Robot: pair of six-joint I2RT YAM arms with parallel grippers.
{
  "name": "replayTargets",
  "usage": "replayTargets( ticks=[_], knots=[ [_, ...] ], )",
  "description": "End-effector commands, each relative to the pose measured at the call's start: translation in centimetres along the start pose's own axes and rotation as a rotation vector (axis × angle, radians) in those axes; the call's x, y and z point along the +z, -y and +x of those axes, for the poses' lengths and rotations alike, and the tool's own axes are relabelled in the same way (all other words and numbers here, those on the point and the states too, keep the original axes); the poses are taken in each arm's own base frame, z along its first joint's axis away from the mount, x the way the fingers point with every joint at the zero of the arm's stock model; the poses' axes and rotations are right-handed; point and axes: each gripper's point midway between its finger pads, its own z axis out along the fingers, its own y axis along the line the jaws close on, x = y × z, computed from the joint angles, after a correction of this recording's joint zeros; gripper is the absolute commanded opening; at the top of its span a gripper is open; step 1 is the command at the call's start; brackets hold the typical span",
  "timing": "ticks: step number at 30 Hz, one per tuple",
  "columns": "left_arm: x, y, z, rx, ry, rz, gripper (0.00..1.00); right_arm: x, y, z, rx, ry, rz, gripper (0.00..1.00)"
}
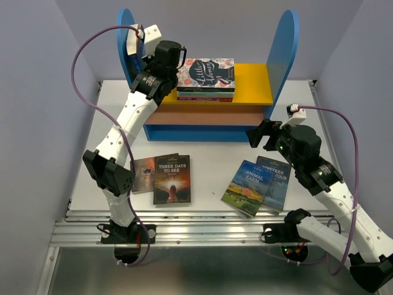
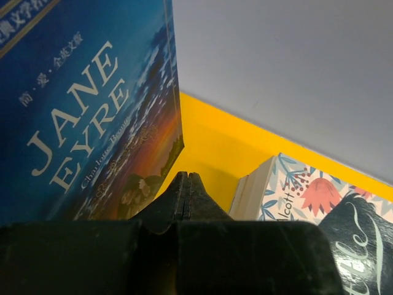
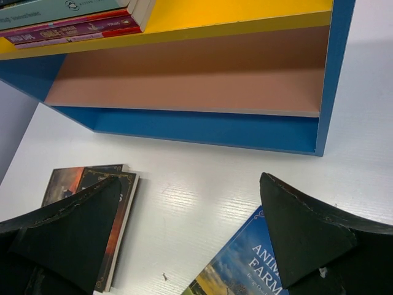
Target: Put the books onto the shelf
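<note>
Left wrist: left fingers (image 2: pixel 179 198) pinched together beside upright Jane Eyre (image 2: pixel 86 123), seemingly hidden from top view; right fingers (image 3: pixel 295 233) wide.

- Paperbacks were in view: Jane Eyre (image 2: pixel 86 123) and a stack on the shelf (image 1: pixel 202 132), and four on the table (image 1: pixel 209 153).
- The four lay in two pairs: Three Days to See (image 1: pixel 172 179) over a half-hidden book (image 1: pixel 143 175), and Animal Farm (image 1: pixel 248 187) over Nineteen Eighty-Four (image 1: pixel 277 178).
- There was one shelf, with two blue panels, left panel (image 1: pixel 124 43) and right panel (image 1: pixel 284 37).
- The shelf had two boards: one yellow board (image 1: pixel 253 83) and one salmon board (image 1: pixel 202 117).
- One stack (image 1: pixel 206 77) was topped by Little Women. At least three books showed, but the full number could not be told.
- There were two arms, left arm (image 1: pixel 126 129) and right arm (image 1: pixel 331 203).
- There were two grippers, left gripper (image 2: pixel 187 178) and right gripper (image 3: pixel 190 179).
- Two purple cables showed, left cable (image 1: pixel 77 55) and right cable (image 1: pixel 355 160).
</note>
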Motion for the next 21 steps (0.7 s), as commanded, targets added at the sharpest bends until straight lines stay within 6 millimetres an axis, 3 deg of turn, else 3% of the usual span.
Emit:
replayTargets(
  ticks=[1, 9, 21],
  knots=[
    [0.5, -1.8, 0.9, 0.006, -0.005, -0.078, 0.0, -0.2, 0.1, -1.1, -0.011, 0.035, 0.013, 1.0],
    [1.6, -2.5, 3.3, 0.054, -0.049, -0.119, 0.0, -0.1, 0.2, -1.1, -0.01, 0.038, 0.022, 1.0],
    [2.5, -4.8, 5.0, 0.094, -0.048, -0.241, 0.0, -0.5, 0.5, -1.5, -0.012, 0.054, 0.035, 1.0]
  ],
)
